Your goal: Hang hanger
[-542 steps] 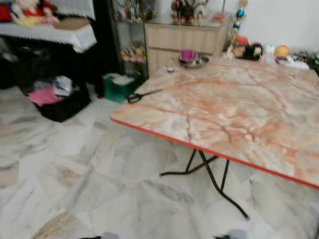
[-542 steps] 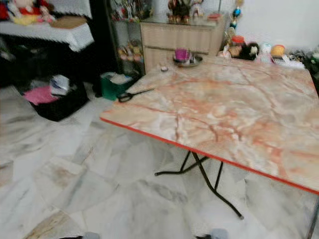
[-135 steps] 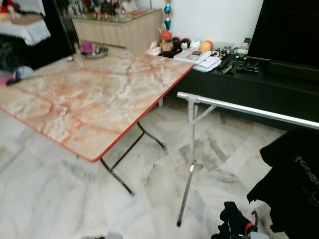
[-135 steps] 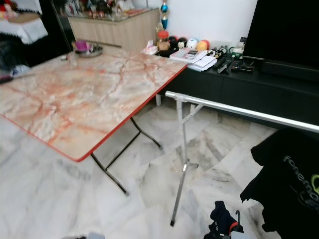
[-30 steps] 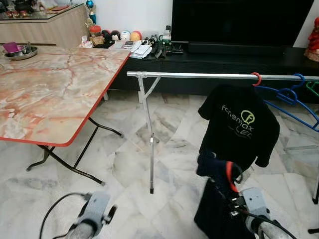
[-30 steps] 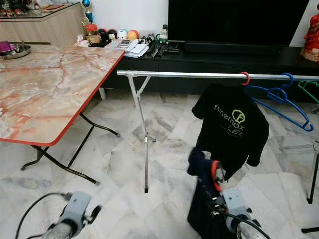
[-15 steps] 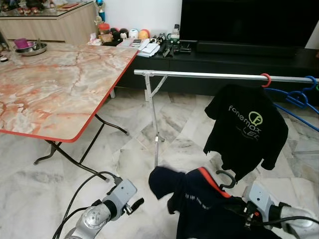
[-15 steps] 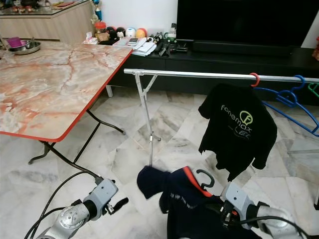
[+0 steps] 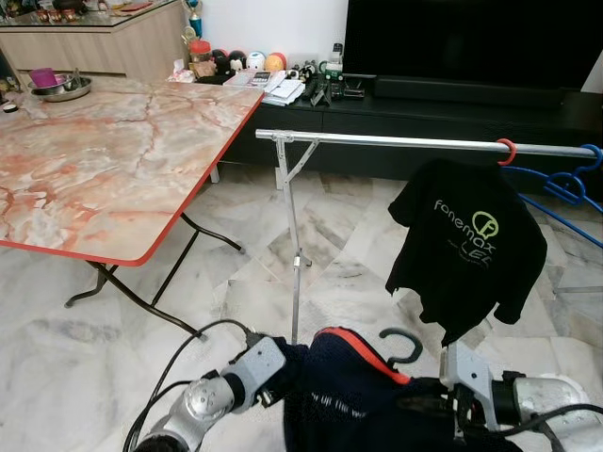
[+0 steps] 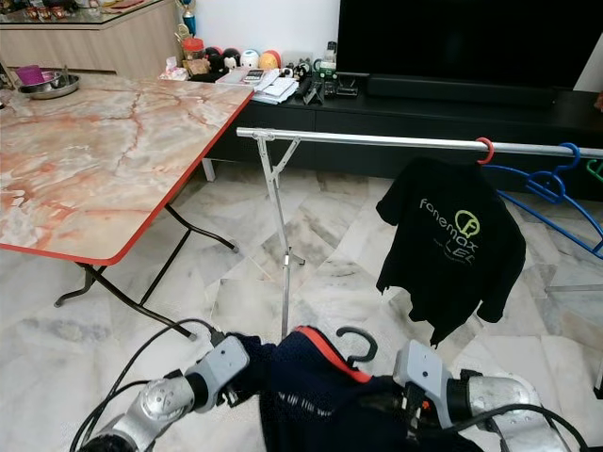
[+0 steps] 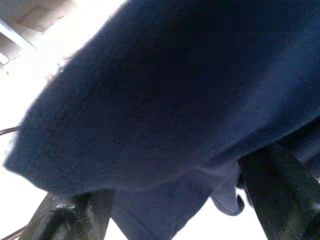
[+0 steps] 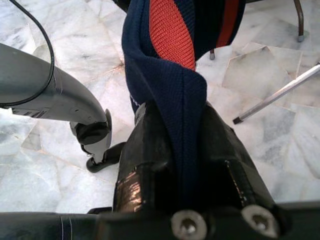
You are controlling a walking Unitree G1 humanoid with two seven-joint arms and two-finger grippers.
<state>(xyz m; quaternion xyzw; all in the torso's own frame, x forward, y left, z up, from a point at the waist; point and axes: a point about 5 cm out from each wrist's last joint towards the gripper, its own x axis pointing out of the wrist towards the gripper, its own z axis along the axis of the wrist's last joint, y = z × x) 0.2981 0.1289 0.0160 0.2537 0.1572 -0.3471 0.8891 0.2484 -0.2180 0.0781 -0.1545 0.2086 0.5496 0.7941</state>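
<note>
A navy shirt point(image 9: 353, 395) with a red collar hangs on a black hanger whose hook point(image 9: 403, 344) sticks up, low in front of me. My right gripper point(image 12: 181, 116) is shut on the navy fabric just under the collar. My left gripper point(image 11: 172, 200) is open, its fingers point(image 11: 75, 217) spread under the shirt's left shoulder and hidden by cloth in the eye views. The silver clothes rail point(image 9: 396, 142) runs across ahead of and above the hook. A black printed T-shirt point(image 9: 468, 245) hangs on the rail from a red hanger.
A marble-patterned folding table point(image 9: 104, 151) with a red edge stands to the left. Blue hangers point(image 9: 565, 188) hang at the rail's right end. The rail's upright leg point(image 9: 293, 254) stands just ahead. A black TV cabinet point(image 9: 424, 104) lies behind, on a marble floor.
Both arms have come up. The navy shirt has risen and spread wider, its hook now upright. My left gripper has moved right, under the shirt's left side.
</note>
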